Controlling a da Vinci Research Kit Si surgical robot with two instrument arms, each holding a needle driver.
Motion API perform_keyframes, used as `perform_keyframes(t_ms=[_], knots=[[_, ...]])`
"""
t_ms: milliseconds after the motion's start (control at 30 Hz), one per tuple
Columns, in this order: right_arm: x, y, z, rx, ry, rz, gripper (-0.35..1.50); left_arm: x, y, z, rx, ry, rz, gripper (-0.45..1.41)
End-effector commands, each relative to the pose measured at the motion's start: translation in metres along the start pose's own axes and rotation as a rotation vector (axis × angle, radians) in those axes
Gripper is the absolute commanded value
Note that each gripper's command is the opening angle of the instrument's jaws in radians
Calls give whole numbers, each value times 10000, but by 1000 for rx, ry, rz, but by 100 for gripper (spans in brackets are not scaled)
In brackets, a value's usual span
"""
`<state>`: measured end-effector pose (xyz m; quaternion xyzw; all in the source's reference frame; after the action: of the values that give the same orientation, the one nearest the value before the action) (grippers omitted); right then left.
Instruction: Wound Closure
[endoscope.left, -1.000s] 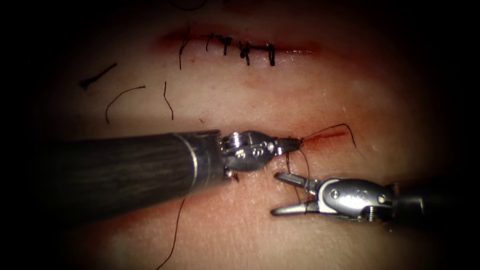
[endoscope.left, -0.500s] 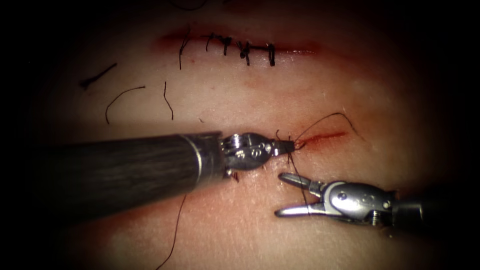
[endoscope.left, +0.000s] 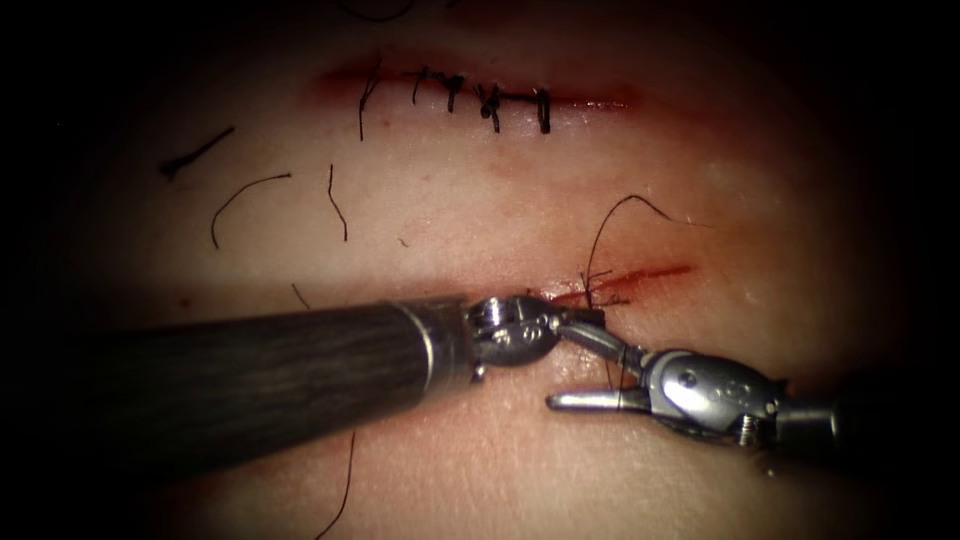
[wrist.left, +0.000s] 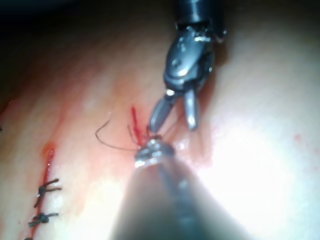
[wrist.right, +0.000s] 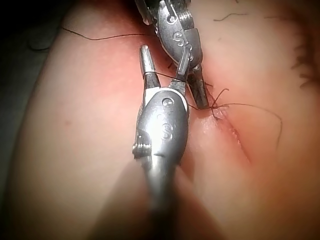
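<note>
A short open cut (endoscope.left: 650, 272) with red fluid lies in the tissue (endoscope.left: 450, 200). My left tool (endoscope.left: 590, 318) reaches in from the left, its tip just below the cut's left end, jaws shut on the dark thread (endoscope.left: 600, 225). That thread loops up above the cut. My right tool (endoscope.left: 557, 364) comes from the right with jaws open; its upper jaw lies against the left tool's tip. A strand of thread (wrist.right: 160, 75) crosses between the open jaws, not gripped. The left wrist view has the right tool (wrist.left: 176, 120) spread just beyond my left tip (wrist.left: 152, 150).
A second cut (endoscope.left: 480, 95) at the back is closed with several dark stitches. Cut thread ends (endoscope.left: 245, 190) lie loose on the tissue at the left. Another strand (endoscope.left: 345, 480) trails toward the front edge under the left shaft.
The left tool has moved down and right, away from the cut's end. The right tool's upper jaw rose to meet its tip. The thread loop stands higher above the cut.
</note>
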<state>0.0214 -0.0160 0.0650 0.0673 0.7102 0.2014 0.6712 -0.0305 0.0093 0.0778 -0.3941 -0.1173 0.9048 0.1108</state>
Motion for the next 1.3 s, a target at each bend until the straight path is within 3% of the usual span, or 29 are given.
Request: perform_keyframes(t_ms=[33, 600, 900, 1300], knots=[[-11, -1, 3, -19, 0, 15, 93, -1, 3, 6, -3, 1, 1, -45], [-29, 60, -4, -332, -26, 319, 86, 2, 13, -2, -10, 4, -4, -45], [-45, 78, -5, -499, -177, 481, 86, 20, 18, -3, -16, 9, -8, -45], [-56, 100, -21, -631, -273, 505, 86, 28, 20, -9, -18, 20, -12, -45]])
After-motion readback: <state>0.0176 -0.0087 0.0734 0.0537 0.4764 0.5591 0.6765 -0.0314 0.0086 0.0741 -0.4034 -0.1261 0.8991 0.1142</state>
